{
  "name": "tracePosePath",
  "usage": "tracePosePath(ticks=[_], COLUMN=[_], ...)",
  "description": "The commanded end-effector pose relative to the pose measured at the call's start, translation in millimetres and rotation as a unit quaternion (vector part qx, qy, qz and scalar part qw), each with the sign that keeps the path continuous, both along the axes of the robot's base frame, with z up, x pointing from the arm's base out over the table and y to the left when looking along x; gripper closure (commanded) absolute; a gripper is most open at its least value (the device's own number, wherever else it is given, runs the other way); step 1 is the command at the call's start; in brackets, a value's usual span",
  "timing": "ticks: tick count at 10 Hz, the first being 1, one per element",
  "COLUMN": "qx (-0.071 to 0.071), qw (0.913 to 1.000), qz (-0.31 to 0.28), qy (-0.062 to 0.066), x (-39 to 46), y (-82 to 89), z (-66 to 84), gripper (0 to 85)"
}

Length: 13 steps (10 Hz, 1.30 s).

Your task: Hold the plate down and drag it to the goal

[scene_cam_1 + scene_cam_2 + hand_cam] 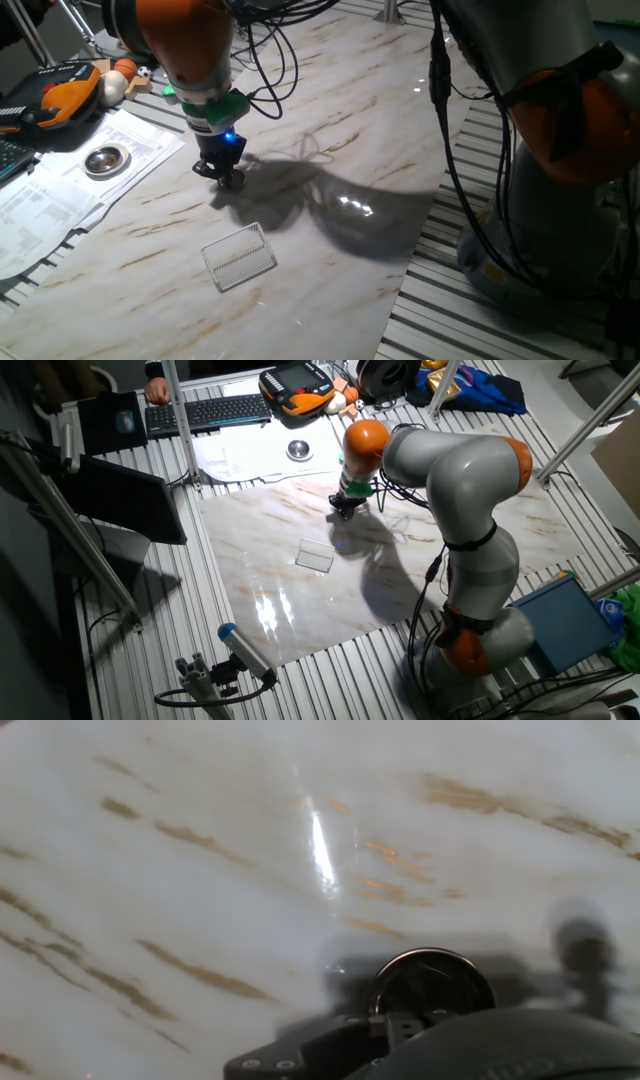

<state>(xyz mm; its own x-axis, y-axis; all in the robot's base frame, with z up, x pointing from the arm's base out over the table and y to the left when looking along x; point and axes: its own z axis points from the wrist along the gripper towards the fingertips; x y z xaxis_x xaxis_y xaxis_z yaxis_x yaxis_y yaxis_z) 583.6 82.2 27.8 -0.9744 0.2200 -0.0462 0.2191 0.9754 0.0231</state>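
The plate (432,982) is a small shiny silver disc with a dark centre, lying on the marble board right under my fingertips. In the one fixed view it is only a glint (233,182) below the gripper (228,178), which stands upright with its tips together and pressing down on it. The gripper also shows in the other fixed view (347,507) and as a dark body low in the hand view (405,1020). The goal (240,256) is a pale mesh rectangle with one upturned edge, lying a short way in front of the gripper; it also shows in the other fixed view (314,557).
A larger metal dish (104,158) sits on printed paper sheets (60,195) left of the marble board (330,110). An orange pendant (62,92) and a keyboard (205,412) lie beyond. Slatted table edges surround the board. The arm's base (480,640) stands at the right.
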Motion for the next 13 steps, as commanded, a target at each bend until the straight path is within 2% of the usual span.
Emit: tracePosePath(ticks=[1,4,13], qx=[-0.001,0.004,0.011], qw=[1.0,1.0,0.9999], qz=[0.002,0.003,0.0], qy=[-0.002,-0.007,-0.004], x=[0.2,-0.5,-6.0], y=[-0.4,-4.2,1.3], z=[-0.6,-6.6,-10.0], gripper=[85.0,85.0,85.0])
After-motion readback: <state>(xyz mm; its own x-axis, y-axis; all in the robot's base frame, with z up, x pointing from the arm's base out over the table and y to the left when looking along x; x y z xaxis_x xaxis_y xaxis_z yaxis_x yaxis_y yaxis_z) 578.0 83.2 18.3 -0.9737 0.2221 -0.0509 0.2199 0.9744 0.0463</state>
